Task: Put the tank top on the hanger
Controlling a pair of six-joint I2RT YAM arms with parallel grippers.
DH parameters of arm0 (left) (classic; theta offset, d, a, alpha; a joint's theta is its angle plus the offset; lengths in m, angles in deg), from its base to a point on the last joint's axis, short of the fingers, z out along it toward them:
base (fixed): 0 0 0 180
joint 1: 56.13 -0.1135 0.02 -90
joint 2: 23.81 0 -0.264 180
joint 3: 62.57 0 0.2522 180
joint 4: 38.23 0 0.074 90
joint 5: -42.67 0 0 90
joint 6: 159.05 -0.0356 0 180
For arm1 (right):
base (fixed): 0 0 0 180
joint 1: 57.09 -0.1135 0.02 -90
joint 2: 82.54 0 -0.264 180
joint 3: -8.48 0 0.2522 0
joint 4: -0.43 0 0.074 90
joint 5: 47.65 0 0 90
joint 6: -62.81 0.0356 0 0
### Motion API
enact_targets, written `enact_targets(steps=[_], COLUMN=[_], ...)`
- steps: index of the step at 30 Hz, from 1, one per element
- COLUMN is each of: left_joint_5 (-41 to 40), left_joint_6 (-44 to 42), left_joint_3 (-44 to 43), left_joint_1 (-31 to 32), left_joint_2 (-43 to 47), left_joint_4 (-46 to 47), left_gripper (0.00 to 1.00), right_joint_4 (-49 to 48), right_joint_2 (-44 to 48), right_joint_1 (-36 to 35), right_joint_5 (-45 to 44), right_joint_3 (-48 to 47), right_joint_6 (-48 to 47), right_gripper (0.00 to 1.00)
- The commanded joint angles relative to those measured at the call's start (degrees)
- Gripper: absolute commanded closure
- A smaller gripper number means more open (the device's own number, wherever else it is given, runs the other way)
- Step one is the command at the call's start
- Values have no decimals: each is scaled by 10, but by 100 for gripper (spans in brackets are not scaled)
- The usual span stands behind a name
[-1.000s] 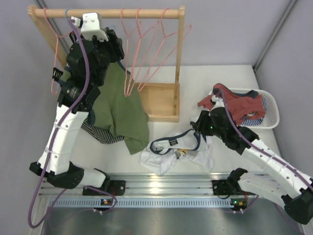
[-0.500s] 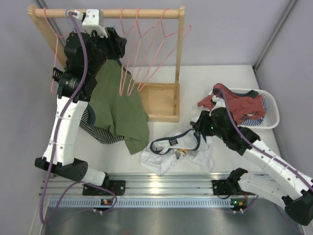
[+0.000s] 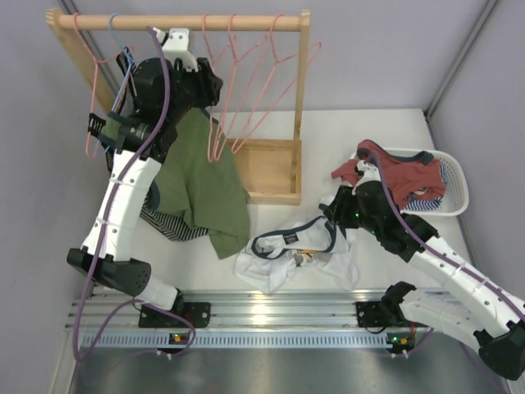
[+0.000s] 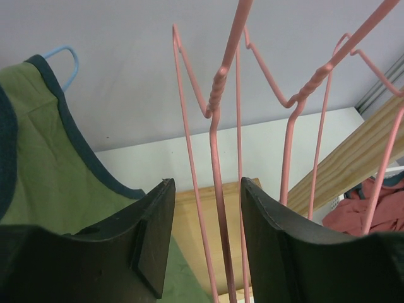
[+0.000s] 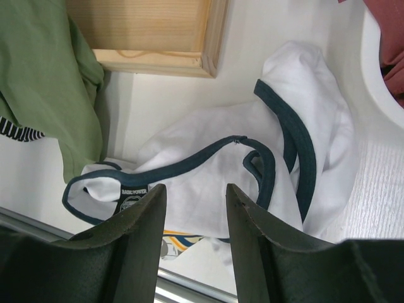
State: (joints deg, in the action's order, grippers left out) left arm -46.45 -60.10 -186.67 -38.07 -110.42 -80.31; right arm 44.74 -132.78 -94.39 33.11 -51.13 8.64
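Note:
The white tank top (image 3: 295, 256) with navy trim lies crumpled on the table near the front; it fills the right wrist view (image 5: 214, 183). My right gripper (image 5: 196, 196) is open just above it, at its right edge in the top view (image 3: 335, 215). Several pink hangers (image 3: 238, 90) hang on the wooden rail. My left gripper (image 3: 212, 82) is raised at the rail. In the left wrist view it (image 4: 207, 208) is open, with the stem of one pink hanger (image 4: 218, 164) between the jaws, touching neither.
An olive green tank top (image 3: 197, 176) hangs on a light blue hanger (image 4: 66, 60) left of the pink ones. A wooden rack base (image 3: 267, 168) stands behind. A white basket (image 3: 454, 176) with a red garment (image 3: 402, 176) sits at right. Striped cloth (image 3: 168, 222) lies under the green top.
My left arm has swung right along the rail, from near the blue hanger to the pink hangers. The right arm and the white tank top have not moved.

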Motion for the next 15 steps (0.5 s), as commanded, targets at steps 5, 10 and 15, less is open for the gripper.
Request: enact_targets(steps=[5,10,15], left_joint_5=[-4,-23,-36], left_joint_6=[-6,-11,-23], left_joint_3=[27,43,43], left_joint_1=[-3,-2,-2], left_joint_2=[2,6,5], left_joint_4=[37,39,36], left_gripper=[51,54,59], right_joint_4=[-5,-7,-8], right_joint_2=[13,12,8], right_joint_1=[6,6,6], right_joint_5=[4,5,7], right_joint_3=[-3,0,-4], right_joint_6=[-8,-8,-8], right_gripper=[58,59,60])
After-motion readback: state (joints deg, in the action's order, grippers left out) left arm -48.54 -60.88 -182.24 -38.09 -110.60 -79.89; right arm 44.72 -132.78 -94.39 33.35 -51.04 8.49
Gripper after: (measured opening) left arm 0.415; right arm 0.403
